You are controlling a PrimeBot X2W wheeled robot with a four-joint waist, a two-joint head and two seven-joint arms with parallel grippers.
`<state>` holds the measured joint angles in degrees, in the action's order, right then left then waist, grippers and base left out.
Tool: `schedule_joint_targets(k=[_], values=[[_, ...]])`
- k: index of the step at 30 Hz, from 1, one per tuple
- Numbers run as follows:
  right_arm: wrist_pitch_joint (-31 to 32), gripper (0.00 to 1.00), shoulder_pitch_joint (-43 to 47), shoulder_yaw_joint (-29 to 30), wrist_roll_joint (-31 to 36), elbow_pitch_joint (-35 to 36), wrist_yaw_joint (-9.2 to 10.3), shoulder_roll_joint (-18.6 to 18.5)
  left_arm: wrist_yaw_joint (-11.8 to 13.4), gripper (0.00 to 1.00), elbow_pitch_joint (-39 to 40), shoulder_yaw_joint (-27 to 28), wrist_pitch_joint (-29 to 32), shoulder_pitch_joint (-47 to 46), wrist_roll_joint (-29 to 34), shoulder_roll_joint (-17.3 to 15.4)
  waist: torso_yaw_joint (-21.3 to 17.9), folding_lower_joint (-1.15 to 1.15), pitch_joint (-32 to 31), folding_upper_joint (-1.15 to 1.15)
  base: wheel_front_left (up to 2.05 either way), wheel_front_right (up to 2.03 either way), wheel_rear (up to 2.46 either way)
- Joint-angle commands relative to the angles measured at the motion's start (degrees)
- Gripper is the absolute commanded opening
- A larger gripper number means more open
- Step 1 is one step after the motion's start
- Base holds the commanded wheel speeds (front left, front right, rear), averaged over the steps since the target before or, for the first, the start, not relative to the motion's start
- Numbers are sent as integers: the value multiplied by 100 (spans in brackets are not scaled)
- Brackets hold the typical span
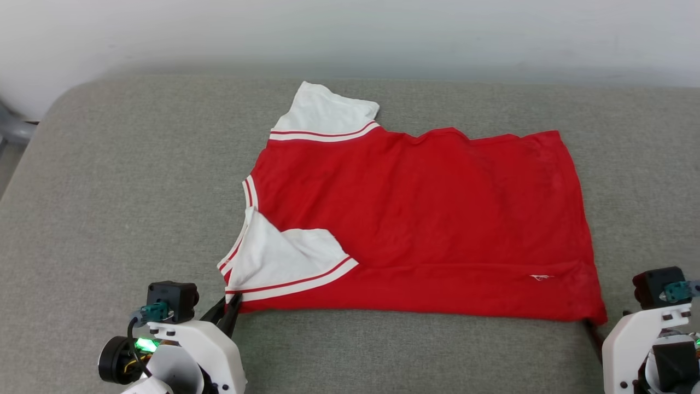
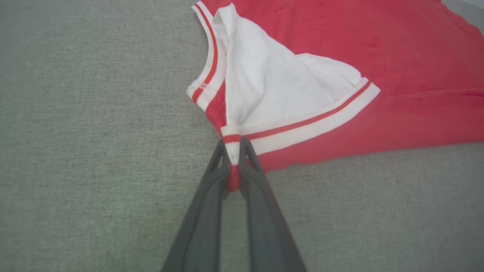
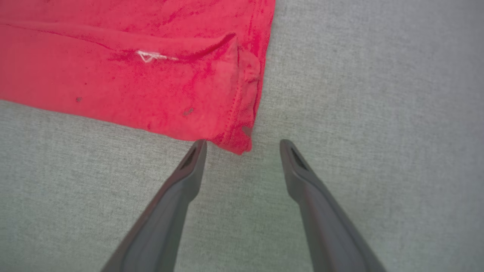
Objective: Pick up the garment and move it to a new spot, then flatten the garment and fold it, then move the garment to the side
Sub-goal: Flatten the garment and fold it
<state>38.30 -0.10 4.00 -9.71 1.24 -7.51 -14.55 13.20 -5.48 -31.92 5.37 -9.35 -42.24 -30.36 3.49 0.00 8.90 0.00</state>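
**Left tool grips the sleeve trim, right tool stands apart at the hem corner**

The garment (image 1: pixel 415 219) is a red jersey shirt of soft knit. It lies flat about the middle of the grey cushion (image 1: pixel 136 191), which has a coarse woven cover and a rounded far-left corner. The collar end points to the cushion's left edge and the straight hem to its right edge. The far sleeve (image 1: pixel 325 112) is white and spread out. The near sleeve (image 1: pixel 284 257) is white with striped trim and is folded in over the red body.

The left tool (image 2: pixel 234 147) is clenched on the garment at its near-left corner. The left wrist view shows the striped trim bunched between the two dark fingers, which the head view hardly shows.

The right tool (image 3: pixel 243 143) is released, with its fingers wide apart. The near-right hem corner lies just before the tips, nearer one finger. The right wrist view also shows a loose white thread (image 3: pixel 151 56) and small dark specks on the red cloth.
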Motion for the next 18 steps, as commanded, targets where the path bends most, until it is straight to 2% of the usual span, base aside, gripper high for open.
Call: schedule_joint_targets(k=[1,7,18], values=[[0,100,-124,4,53,-82,5,43,36,0,76,8,4,70,9,-25,48,0,17,0,0,0,0],[-57,100,-373,146,230,-625,5,180,72,0,481,-41,31,43,75,-81,181,0,138,0,0,0,0],[-140,100,-594,256,151,-1284,4,427,70,0,492,-167,81,-6,149,-84,296,0,309,0,0,0,0]])
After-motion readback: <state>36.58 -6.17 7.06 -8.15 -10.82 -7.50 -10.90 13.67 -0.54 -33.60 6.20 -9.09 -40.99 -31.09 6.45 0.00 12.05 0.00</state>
